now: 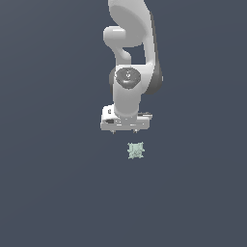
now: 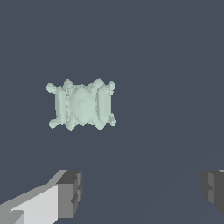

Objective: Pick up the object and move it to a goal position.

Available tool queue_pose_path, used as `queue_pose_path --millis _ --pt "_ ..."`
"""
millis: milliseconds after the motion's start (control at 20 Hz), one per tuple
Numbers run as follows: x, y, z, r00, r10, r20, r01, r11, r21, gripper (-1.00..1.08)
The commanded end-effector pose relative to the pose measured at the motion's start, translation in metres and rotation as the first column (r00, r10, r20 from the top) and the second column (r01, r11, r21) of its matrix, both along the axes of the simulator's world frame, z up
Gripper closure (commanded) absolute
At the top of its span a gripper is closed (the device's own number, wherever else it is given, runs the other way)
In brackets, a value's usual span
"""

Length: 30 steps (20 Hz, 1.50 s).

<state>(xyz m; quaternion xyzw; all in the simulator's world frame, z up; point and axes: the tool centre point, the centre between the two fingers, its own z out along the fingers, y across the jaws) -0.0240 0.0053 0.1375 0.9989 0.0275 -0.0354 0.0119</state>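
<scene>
The object [image 1: 136, 150] is a small pale mint-green block with spiky, bumpy edges, lying on the dark grey floor. In the wrist view the object [image 2: 81, 104] shows ribbed bars and a rounded middle. My gripper [image 1: 124, 131] hangs from the white arm just above and slightly toward the exterior view's left of it. The two dark fingertips [image 2: 70, 193] stand wide apart in the wrist view, with only floor between them. My gripper [image 2: 142, 190] is open and holds nothing. The object lies apart from both fingers.
A plain dark grey surface [image 1: 48, 193] fills both views. The white arm [image 1: 130, 43] rises out of the exterior view's top.
</scene>
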Motion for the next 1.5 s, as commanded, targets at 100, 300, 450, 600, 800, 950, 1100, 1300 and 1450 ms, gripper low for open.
queue_pose_path --millis 100,300,450,600,800,950,1100,1300,1450 --pt "0.000 0.000 0.000 1.000 0.002 -0.001 -0.002 1.000 0.000 -0.92" --pt "0.000 0.000 0.000 1.000 -0.007 0.000 0.007 1.000 -0.001 -0.92" --pt "0.001 0.001 -0.001 1.000 -0.029 0.001 0.029 1.000 -0.002 -0.92" --pt "0.002 0.002 -0.002 0.998 -0.061 0.003 0.061 0.998 -0.002 -0.92" --pt "0.004 0.004 -0.003 0.993 -0.119 0.006 0.119 0.993 -0.004 -0.92" --pt "0.005 0.006 -0.004 0.985 -0.175 0.009 0.175 0.985 -0.005 -0.92" --pt "0.007 0.008 -0.006 0.971 -0.241 0.013 0.241 0.971 -0.006 -0.92" --pt "0.011 0.012 -0.009 0.940 -0.340 0.019 0.341 0.940 -0.007 -0.92" --pt "0.013 0.015 -0.011 0.910 -0.414 0.024 0.414 0.910 -0.008 -0.92"
